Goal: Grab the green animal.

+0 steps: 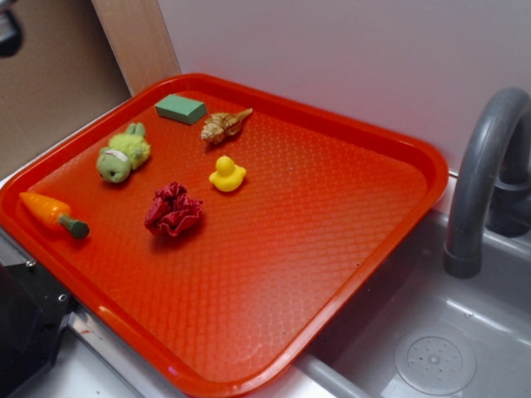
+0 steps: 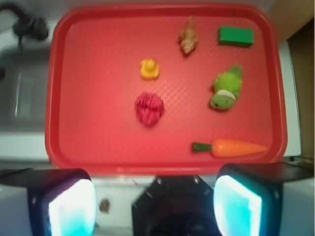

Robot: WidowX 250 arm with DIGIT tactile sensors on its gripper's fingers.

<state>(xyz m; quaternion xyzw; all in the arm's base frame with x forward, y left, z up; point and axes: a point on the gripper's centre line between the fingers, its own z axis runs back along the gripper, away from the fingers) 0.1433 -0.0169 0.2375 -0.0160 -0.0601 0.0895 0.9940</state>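
The green animal [image 1: 123, 154] is a fuzzy lime plush with a white neck band, lying on the left part of the red tray [image 1: 332, 124]. In the wrist view the green animal [image 2: 226, 89] lies right of centre, between the green block and the carrot. My gripper [image 2: 155, 206] hangs high, back from the tray's edge [image 2: 54, 98] and above the robot's black base, well short of the plush. Its two fingers [image 2: 71, 209] stand wide apart with nothing between them. The exterior view shows only one fingertip, at its top left edge.
On the tray also lie a dark green block [image 1: 181, 108], a shell [image 1: 224, 126], a yellow duck [image 1: 226, 174], a crumpled red piece [image 1: 173, 211] and a carrot [image 1: 51, 213]. A grey faucet [image 1: 485, 166] and a sink [image 1: 431, 348] lie to the right.
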